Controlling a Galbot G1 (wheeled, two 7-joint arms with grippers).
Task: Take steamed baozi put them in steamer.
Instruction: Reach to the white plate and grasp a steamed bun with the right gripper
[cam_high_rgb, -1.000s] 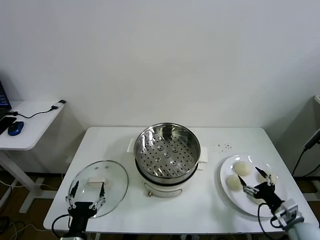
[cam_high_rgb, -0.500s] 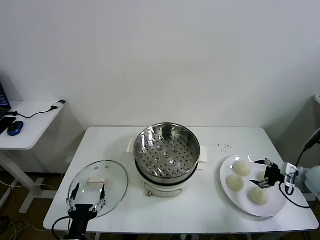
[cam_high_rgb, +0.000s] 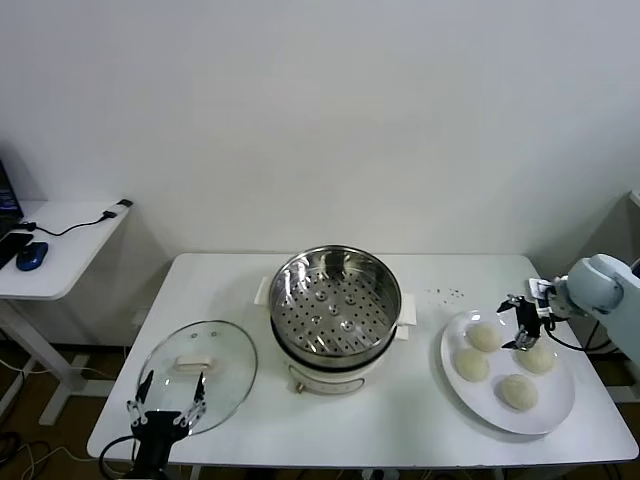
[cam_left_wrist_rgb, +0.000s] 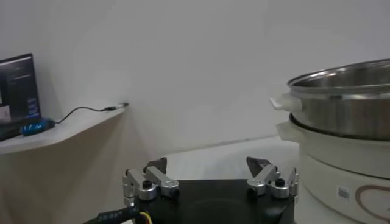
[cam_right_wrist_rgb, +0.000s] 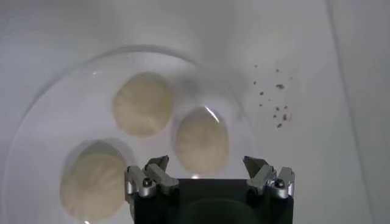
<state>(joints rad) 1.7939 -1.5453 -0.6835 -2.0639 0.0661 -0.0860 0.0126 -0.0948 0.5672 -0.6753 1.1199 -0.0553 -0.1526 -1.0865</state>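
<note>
Head view has my right gripper (cam_high_rgb: 524, 322), jaws wide open, above four baozi (cam_high_rgb: 485, 338) on the plate (cam_high_rgb: 540, 418) right of the steamer (cam_high_rgb: 335, 301); they look squishy, so I'd pinch gently across the sides, while the left gripper (cam_high_rgb: 165, 400) idles open by the lid (cam_high_rgb: 195, 362).

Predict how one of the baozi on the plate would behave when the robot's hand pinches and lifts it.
The baozi looks like smooth, puffy dough, so it would probably dent under a tight pinch. It seems light for its size. Its domed top may slip between narrow fingertips, but its flat underside on the plate suggests it would not roll. The open right hand hovers above it.
</note>
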